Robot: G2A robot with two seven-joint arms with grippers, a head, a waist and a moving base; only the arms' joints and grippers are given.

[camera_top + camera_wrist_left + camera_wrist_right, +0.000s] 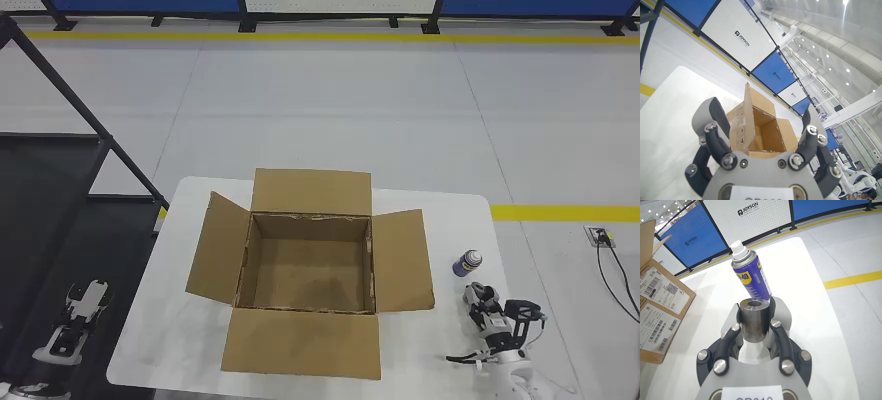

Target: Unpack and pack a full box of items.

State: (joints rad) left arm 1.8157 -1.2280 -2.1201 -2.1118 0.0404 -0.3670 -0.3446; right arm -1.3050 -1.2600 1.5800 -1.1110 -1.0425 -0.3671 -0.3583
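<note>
Spray can (751,275) upright just beyond right end effector (755,311) clamped on metal cylinder (753,323), left end effector (762,113) apart, box (300,190) open

You see a white table (160,320) with round corners. It stands on a pale grey floor (330,110). A yellow line (300,36) runs along the far side, and a short yellow line (570,212) lies by the table. Blue boards (693,237) and white boards (757,220) stand behind it. A black frame (103,142) stands beside the table. A plug box (598,236) and a black wire (615,275) lie on the floor.
</note>
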